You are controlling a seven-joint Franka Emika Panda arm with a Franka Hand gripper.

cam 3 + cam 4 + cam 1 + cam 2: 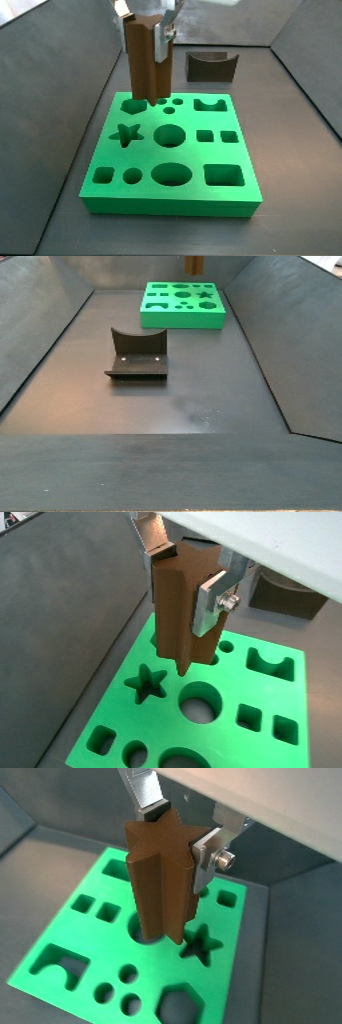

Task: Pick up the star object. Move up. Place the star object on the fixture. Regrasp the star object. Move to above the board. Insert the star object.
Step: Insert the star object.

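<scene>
Above the board (171, 150), the hand (150, 28) is held high with its silver fingers (211, 600) clenched on the upper end of the star object (143, 60). The star object is carried upright as a long brown ridged prism; its lower end hangs clear of the green surface in both wrist views. In a side view it is positioned over the far left part of the board, beyond the star-shaped hole (126, 134), which lies at the left edge. In a wrist view the tip of the prism is seen just beside the star-shaped hole (147, 684), not over it.

The fixture (136, 354) stands empty on the dark floor, well apart from the board; in a side view it is seen beyond the board's far edge (210, 66).

The step in hand is judged to be the move to above the board, nearly complete. For insertion, the prism must be shifted sideways until centred over the star-shaped hole, its ridges matched to the hole's points, then lowered straight. Misaligned ridges are likely to catch on the rim.
</scene>
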